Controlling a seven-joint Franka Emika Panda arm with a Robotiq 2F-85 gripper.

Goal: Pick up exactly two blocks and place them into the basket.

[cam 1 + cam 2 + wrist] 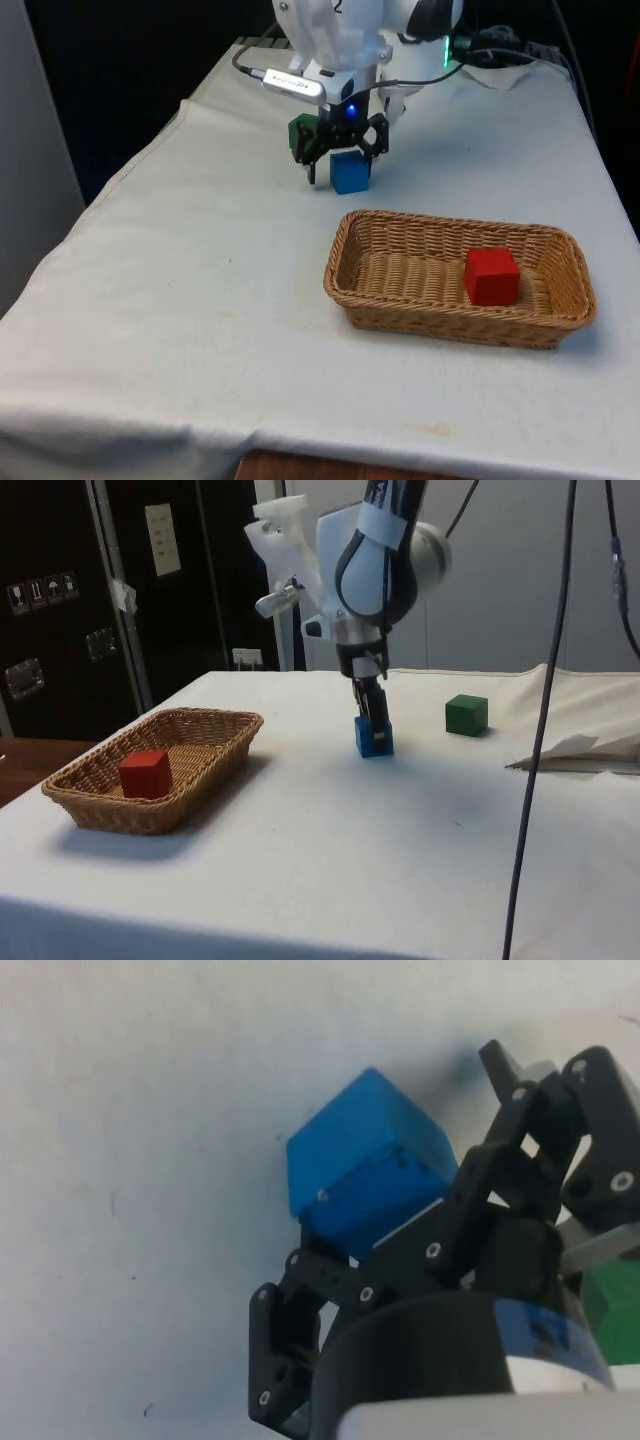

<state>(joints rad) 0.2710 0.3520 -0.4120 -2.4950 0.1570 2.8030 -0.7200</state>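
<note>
A blue block [350, 172] [373, 737] [365, 1170] stands on the white cloth. My gripper [347, 160] [372, 710] [400, 1225] is low over it, open, with the fingers spread wider than the block and its top between the fingertips. Just behind the gripper, towards the front view's left, a green block [299, 132] [466, 715] [615, 1300] sits on the cloth. A red block [491, 275] [145, 773] lies inside the wicker basket [440, 322] [205, 717], which stands nearer the front edge, on the front view's right.
Crumpled white material [505, 72] [580, 750] lies at the far end beside the robot base. A black cable [540, 710] hangs down in the side view. Open cloth stretches along the front view's left and in front of the basket.
</note>
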